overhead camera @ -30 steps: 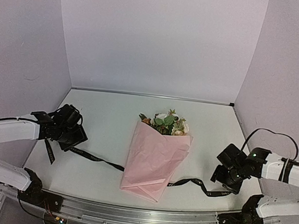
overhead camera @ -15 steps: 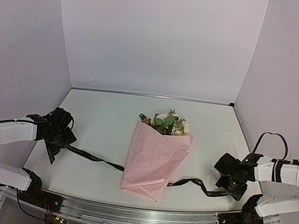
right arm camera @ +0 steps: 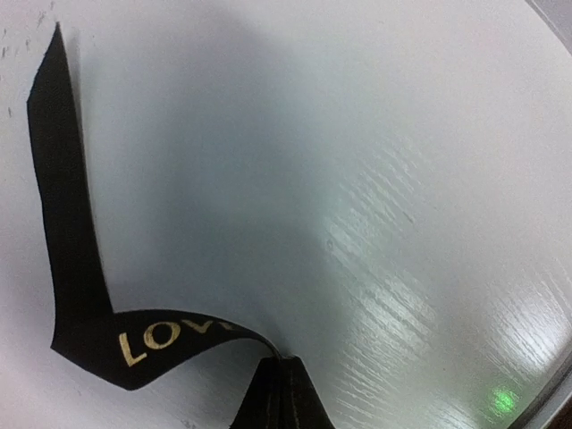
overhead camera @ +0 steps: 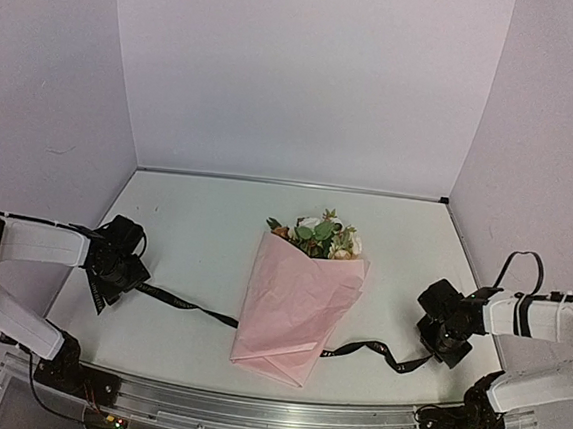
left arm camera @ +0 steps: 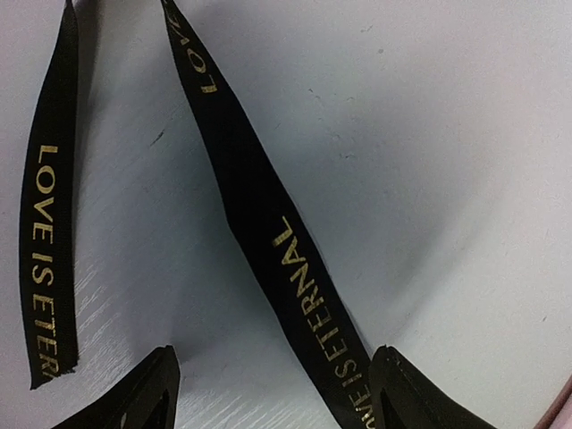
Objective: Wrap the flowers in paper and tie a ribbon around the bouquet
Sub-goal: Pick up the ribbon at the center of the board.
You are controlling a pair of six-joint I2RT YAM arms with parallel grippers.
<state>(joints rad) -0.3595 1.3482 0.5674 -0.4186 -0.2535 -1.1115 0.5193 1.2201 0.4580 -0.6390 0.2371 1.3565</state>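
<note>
On the white surface (overhead camera: 206, 218) the bouquet (overhead camera: 299, 296) lies centred, ribbon (overhead camera: 179, 300) trailing crosswise out both sides; right hand (right arm camera: 277, 393) pinches its right end, left hand (left arm camera: 273, 393) spread astride the left stretch

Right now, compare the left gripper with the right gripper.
The left gripper has its fingers apart, the ribbon passing loose between them; the right gripper has its fingers shut on the ribbon near its other end. The left gripper sits left of the bouquet, the right gripper right of it. Both are low over the table, at the ribbon.
</note>
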